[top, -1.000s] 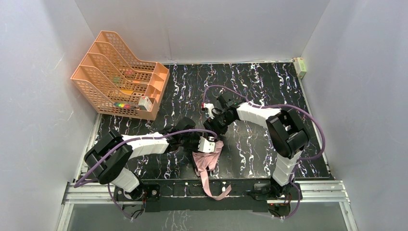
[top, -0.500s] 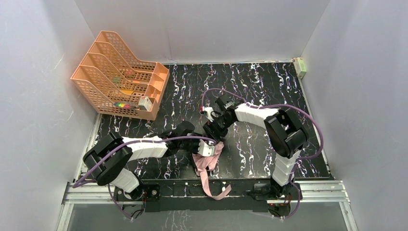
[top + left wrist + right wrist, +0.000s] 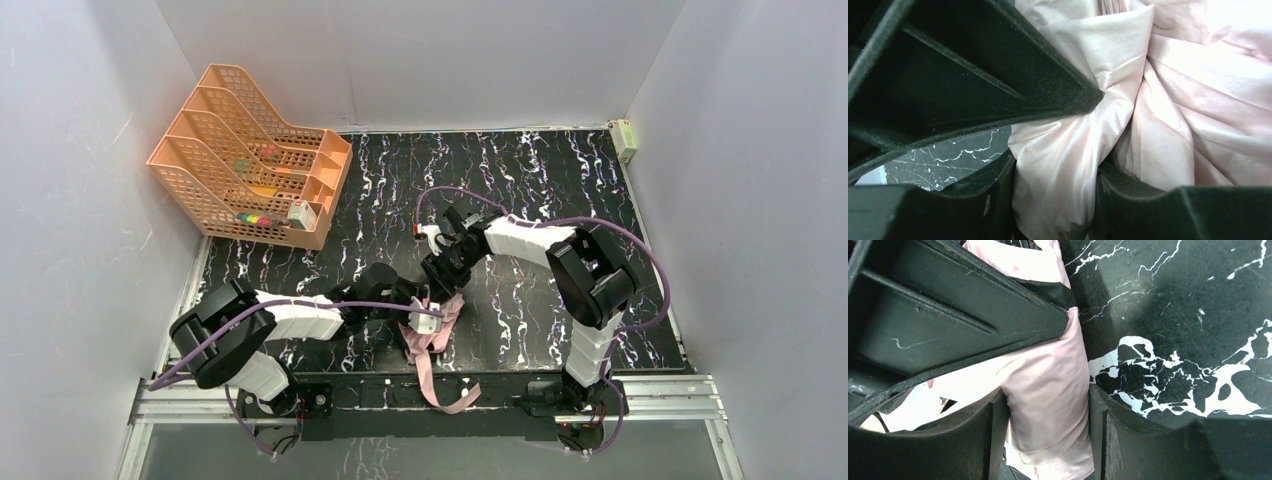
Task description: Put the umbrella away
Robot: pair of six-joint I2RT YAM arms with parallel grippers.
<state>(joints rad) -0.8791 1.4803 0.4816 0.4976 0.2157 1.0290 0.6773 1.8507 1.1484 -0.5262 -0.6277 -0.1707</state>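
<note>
The umbrella lies folded and crumpled near the table's front edge, pale pink fabric up, a long pink strip trailing over the front rail. My left gripper is shut on a fold of the pink fabric, coming from the left. My right gripper is closing on another fold of the fabric, at the umbrella's far end. The two grippers sit close together. The shaft and handle are hidden.
An orange mesh file rack stands at the back left with small items in it. A small pale box sits at the back right corner. Grey walls close in the black marbled table on three sides.
The left gripper has turned a little on the fabric. The right gripper has shifted slightly toward the front edge. The umbrella bundle has bunched a little tighter between them.
</note>
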